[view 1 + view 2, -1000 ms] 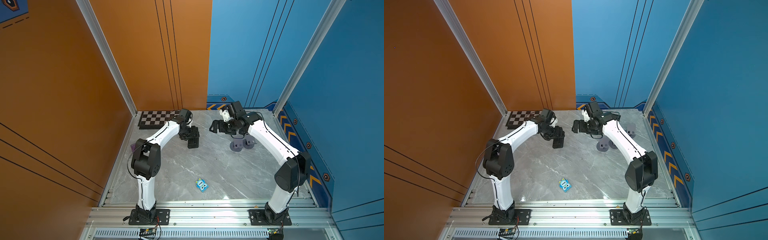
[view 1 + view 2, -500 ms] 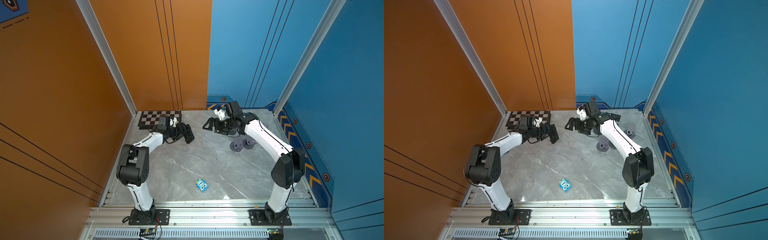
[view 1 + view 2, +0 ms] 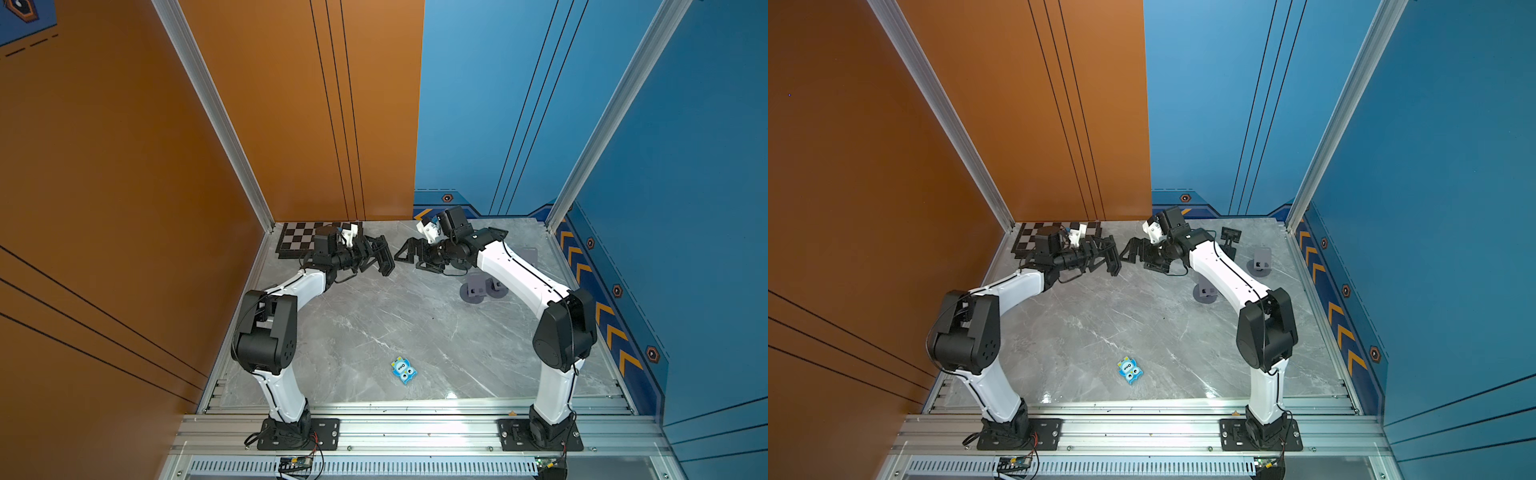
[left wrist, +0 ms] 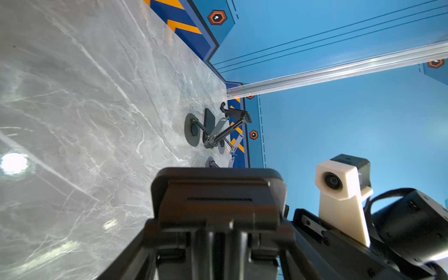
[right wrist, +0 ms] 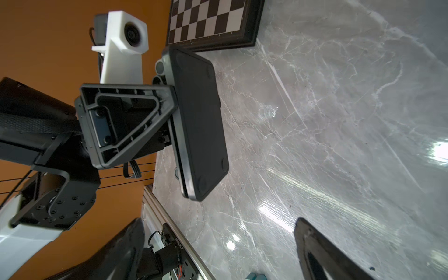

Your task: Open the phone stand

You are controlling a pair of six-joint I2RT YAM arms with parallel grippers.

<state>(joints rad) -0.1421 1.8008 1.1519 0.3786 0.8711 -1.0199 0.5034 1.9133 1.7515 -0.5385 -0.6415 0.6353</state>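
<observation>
In both top views the left tool is clamped on the folded phone stand, held off the surface at upper centre, beside the chessboard. The right tool, spread wide and empty, sits just right of the stand, not touching.

Left wrist view: the stand fills lower centre.

Right wrist view: the stand lies centre-left, flat base toward the right tool, long axis top to bottom. The right tool's fingers are well short of it, so a straight advance looks needed.

Held phone stand now nearer right fingers
</observation>
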